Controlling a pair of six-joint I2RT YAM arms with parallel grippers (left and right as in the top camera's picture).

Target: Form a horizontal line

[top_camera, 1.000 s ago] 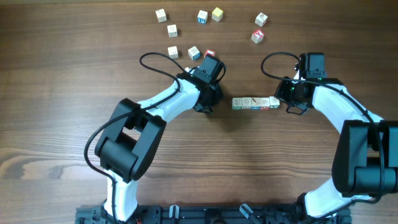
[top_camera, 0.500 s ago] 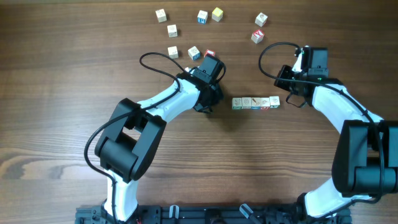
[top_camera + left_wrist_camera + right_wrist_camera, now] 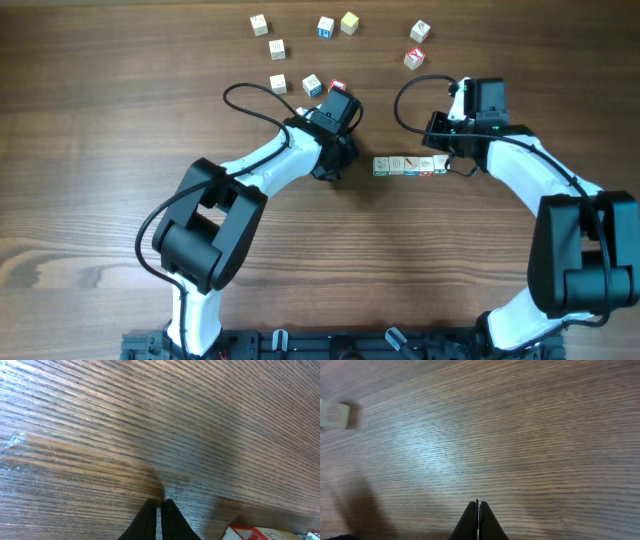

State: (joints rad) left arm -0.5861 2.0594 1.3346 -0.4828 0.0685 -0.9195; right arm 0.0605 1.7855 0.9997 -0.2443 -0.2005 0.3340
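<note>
The overhead camera looks straight down on the desk (image 3: 100,150) from well above, with the arm bases at the near edge. The left wrist camera sits close over the wood, facing down past the left pincer (image 3: 159,510), with a red-and-white cube (image 3: 250,534) in its lower right corner. The right wrist camera looks down likewise past the right pincer (image 3: 478,512), with a pale cube (image 3: 334,413) at its left edge. All three share the desk's grain.
</note>
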